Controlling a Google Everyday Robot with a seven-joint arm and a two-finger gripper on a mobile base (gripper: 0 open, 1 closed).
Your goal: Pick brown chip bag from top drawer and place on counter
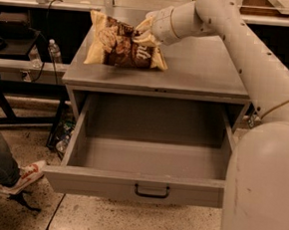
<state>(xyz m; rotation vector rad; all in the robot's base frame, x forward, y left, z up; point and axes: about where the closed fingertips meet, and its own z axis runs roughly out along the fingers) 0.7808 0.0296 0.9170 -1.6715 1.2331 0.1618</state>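
The brown chip bag (121, 47) lies on the grey counter (203, 71), toward its left side, with its tan edges spread out. My gripper (141, 35) reaches in from the right and is opening at the bag's upper right edge. The top drawer (151, 160) is pulled fully open below the counter and is empty. Its black handle (151, 191) is at the middle of the front panel.
My arm's large lower link (263, 191) fills the right foreground, overlapping the drawer's right corner. A person's leg and shoe (25, 175) are on the speckled floor at left. A water bottle (53, 52) stands on a side bench (18, 66) left of the cabinet.
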